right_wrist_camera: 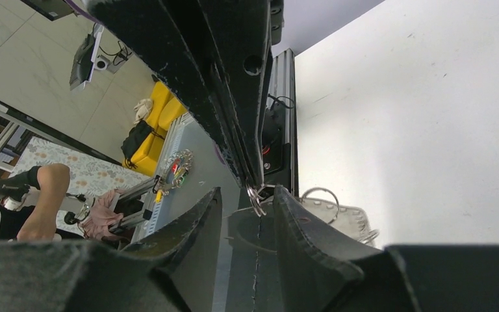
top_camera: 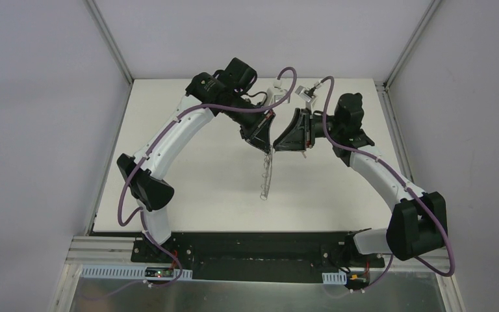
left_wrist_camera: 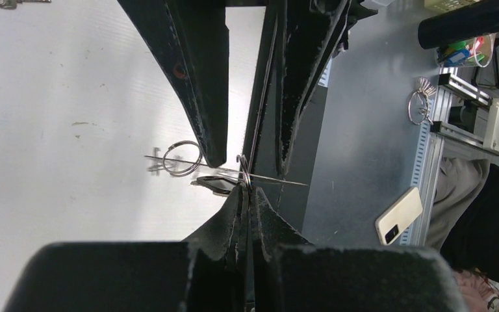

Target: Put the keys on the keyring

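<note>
Both claws meet above the table (top_camera: 188, 169). Left claw (left_wrist_camera: 247, 195) is pinched shut on the thin keyring (top_camera: 268, 175), which hangs down; right claw (right_wrist_camera: 248, 194) stands half open by a wire loop (right_wrist_camera: 256, 200), apparently holding nothing. A sideways tug could slip the keyring free.

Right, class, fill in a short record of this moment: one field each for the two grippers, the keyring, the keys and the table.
left gripper: shut, pinching the upper end of the large thin grey oval keyring
keyring: hangs down from that grip, seen edge-on from above, with small silver wire loops along it
right gripper: fingers apart, tips meeting the left gripper's tips at the keyring's upper end
keys: one visible, lying on the table
white table: beneath both raised arms
</note>
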{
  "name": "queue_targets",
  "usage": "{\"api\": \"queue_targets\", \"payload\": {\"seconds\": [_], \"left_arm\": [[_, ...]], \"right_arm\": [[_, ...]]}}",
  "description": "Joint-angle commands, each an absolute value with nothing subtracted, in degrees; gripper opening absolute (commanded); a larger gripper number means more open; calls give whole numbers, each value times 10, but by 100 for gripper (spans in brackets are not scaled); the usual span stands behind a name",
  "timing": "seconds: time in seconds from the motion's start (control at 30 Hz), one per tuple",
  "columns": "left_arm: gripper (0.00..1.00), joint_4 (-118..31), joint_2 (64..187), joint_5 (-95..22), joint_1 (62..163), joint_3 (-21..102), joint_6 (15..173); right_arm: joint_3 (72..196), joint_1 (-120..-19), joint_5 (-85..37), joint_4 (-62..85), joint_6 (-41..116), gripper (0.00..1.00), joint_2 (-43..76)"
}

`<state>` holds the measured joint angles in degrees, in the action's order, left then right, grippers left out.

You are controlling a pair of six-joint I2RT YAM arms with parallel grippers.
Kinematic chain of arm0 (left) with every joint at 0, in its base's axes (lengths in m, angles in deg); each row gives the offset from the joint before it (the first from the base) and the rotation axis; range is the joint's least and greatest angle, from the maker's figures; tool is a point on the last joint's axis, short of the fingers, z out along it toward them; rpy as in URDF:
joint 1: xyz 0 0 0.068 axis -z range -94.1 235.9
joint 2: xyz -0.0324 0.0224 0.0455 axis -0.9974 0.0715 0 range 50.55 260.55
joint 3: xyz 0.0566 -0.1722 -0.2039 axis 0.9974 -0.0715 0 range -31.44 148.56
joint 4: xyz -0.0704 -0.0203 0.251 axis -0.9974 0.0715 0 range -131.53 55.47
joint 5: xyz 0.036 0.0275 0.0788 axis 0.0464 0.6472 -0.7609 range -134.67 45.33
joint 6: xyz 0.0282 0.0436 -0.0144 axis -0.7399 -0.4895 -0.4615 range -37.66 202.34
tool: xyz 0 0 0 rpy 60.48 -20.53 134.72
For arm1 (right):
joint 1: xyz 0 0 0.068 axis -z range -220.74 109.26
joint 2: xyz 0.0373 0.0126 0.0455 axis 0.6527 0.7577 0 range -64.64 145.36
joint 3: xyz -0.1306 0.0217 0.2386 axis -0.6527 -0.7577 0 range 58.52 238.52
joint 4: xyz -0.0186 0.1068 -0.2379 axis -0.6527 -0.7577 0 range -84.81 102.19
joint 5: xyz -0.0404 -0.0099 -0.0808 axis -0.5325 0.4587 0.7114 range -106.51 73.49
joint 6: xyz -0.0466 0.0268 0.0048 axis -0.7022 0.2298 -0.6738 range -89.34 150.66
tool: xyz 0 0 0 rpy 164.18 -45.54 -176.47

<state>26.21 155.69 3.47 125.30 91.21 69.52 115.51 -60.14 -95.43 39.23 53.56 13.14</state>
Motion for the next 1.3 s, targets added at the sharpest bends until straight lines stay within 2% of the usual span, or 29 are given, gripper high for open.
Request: {"api": "queue_targets", "payload": {"seconds": [0.0,0.1,0.43,0.6,0.77,1.0,1.27], "left_arm": [[0,244,1557,66,1257,932,700],[0,241,1556,65,1256,931,703],[0,234,1555,65,1253,928,708],[0,233,1554,68,1250,927,713],[0,227,1551,71,1246,923,719],[0,204,1543,104,1231,907,726],[19,101,1488,105,1216,824,744]], "right_arm": [[1175,-612,-968,391,507,37,115],[1174,-614,-966,371,491,34,114],[1175,-616,-967,358,481,18,115],[1174,-617,-967,352,474,17,116],[1177,-616,-965,349,473,0,116],[1200,-607,-936,347,500,0,125],[1213,-602,-913,412,594,0,140]]}}
